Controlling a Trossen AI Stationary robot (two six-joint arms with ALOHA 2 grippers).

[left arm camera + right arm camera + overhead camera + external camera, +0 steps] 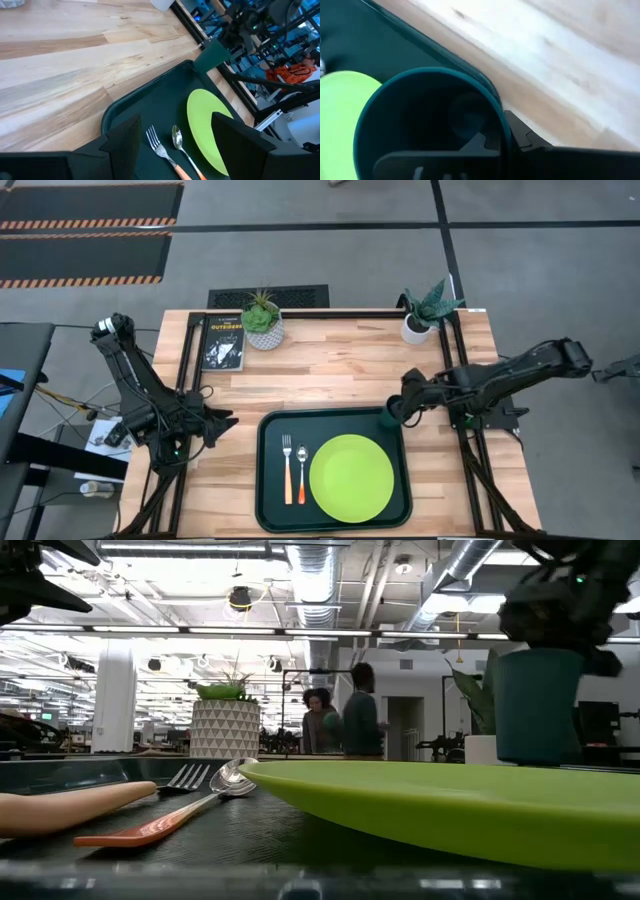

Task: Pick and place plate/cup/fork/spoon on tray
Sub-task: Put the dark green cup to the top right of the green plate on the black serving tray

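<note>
Cup (388, 418) hangs in the right claw (394, 414), pinched by its rim over the tray's (268, 480) corner beside the plate (351, 476). Low view: it looks airborne, so lower straight. Wrist: one finger sits inside the rim.

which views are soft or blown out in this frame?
Low view: the plate rim and the orange handles up close are out of focus, and the ceiling lights glare. Right wrist view: the cup fills the picture and the table wood beyond is smeared pale. High view: even light, the tray sharp.
</note>
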